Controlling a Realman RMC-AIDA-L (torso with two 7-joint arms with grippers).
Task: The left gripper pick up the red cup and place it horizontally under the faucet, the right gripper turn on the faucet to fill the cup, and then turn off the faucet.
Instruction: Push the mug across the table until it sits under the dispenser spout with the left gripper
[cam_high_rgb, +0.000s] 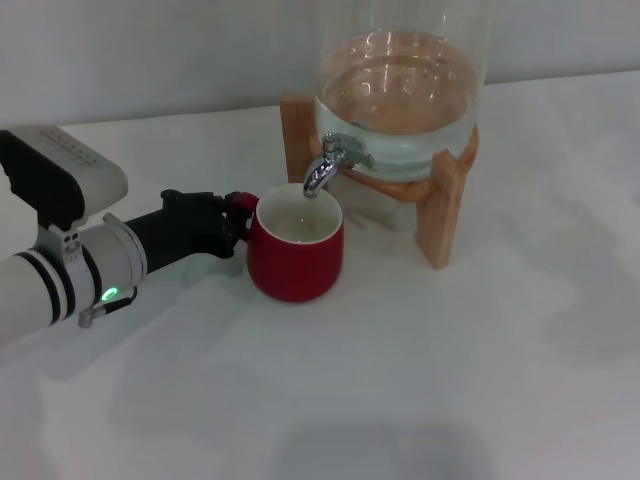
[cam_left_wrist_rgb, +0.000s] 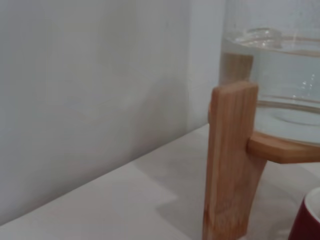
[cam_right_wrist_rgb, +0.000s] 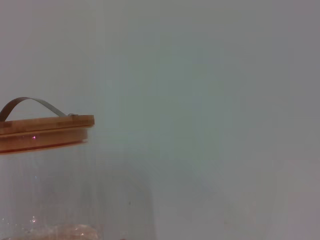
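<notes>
The red cup (cam_high_rgb: 296, 251) stands upright on the white table, its white inside showing, with its mouth right below the spout of the chrome faucet (cam_high_rgb: 325, 170). My left gripper (cam_high_rgb: 237, 222) reaches in from the left and is shut on the cup's small handle at its left side. A sliver of the cup also shows in the left wrist view (cam_left_wrist_rgb: 307, 222). No water is running from the faucet. My right gripper is out of view in every frame.
The faucet belongs to a glass water jar (cam_high_rgb: 400, 90) on a wooden stand (cam_high_rgb: 445, 215), whose leg shows close in the left wrist view (cam_left_wrist_rgb: 230, 160). The jar's wooden lid (cam_right_wrist_rgb: 45, 131) shows in the right wrist view. A white wall stands behind.
</notes>
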